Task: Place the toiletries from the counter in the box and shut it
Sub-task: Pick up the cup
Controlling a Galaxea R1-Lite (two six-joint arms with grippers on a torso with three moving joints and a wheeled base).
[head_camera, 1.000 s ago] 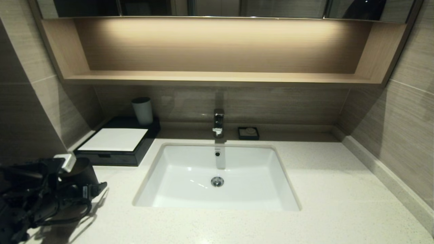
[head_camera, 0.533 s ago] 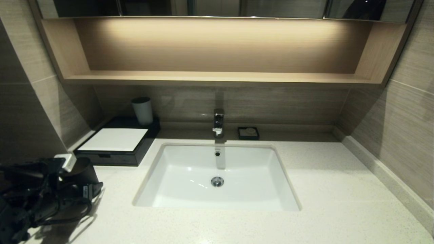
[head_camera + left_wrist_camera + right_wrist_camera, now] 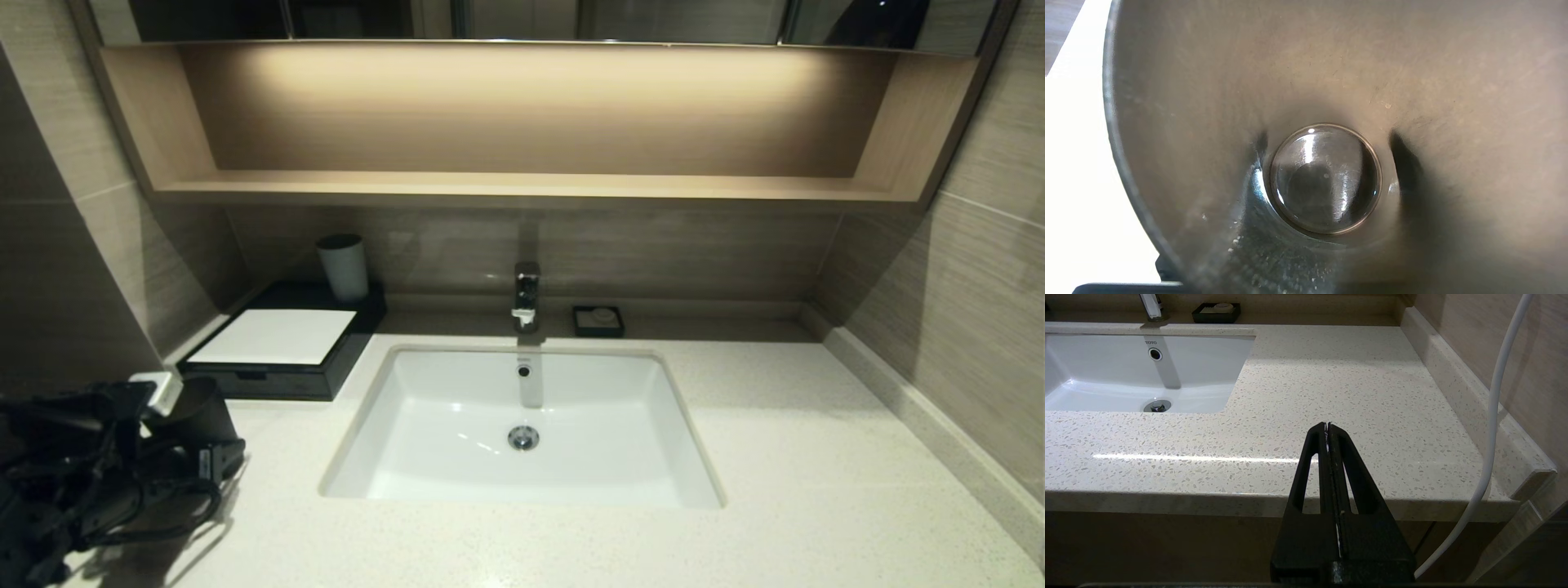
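Bathroom: stone vanity counter (image 3: 816, 457), sunk basin (image 3: 457, 408), faucet (image 3: 526, 296), soap dish (image 3: 598, 321).

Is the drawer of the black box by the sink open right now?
No, in the head view the box's drawer front sits flush with its face, closed, with the white sheet on top.

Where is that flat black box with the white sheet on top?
In the head view, the black box sits on the counter at the back left, left of the basin, with a grey cup behind it.
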